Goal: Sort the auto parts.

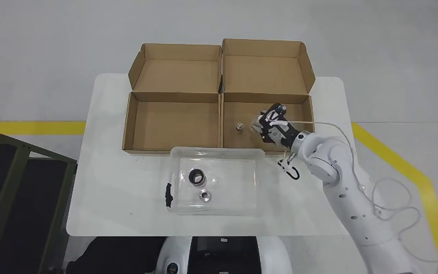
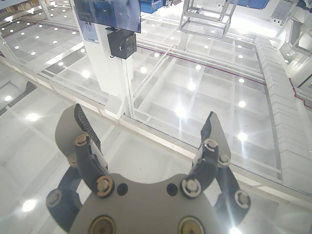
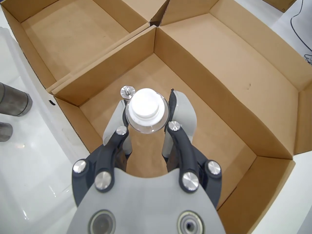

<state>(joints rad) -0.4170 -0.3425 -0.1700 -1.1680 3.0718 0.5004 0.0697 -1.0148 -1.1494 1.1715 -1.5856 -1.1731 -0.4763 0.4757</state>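
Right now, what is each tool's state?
Left tool: open, empty.
Right tool: closed on a white-capped part, over a cardboard box.

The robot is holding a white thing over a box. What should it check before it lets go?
1. Grip on the white part: ok. The right gripper is shut on it.
2. Part over the cardboard box: ok. It hangs above the box floor.
3. Small metal piece out of the way: ok. In the top view it lies off to the side.
4. Low enough to drop gently: cannot tell.
5. Left gripper out of the way: ok. It is open and points up at the ceiling.
6. Clear tray emptied: not ok. Two metal parts lie in it.
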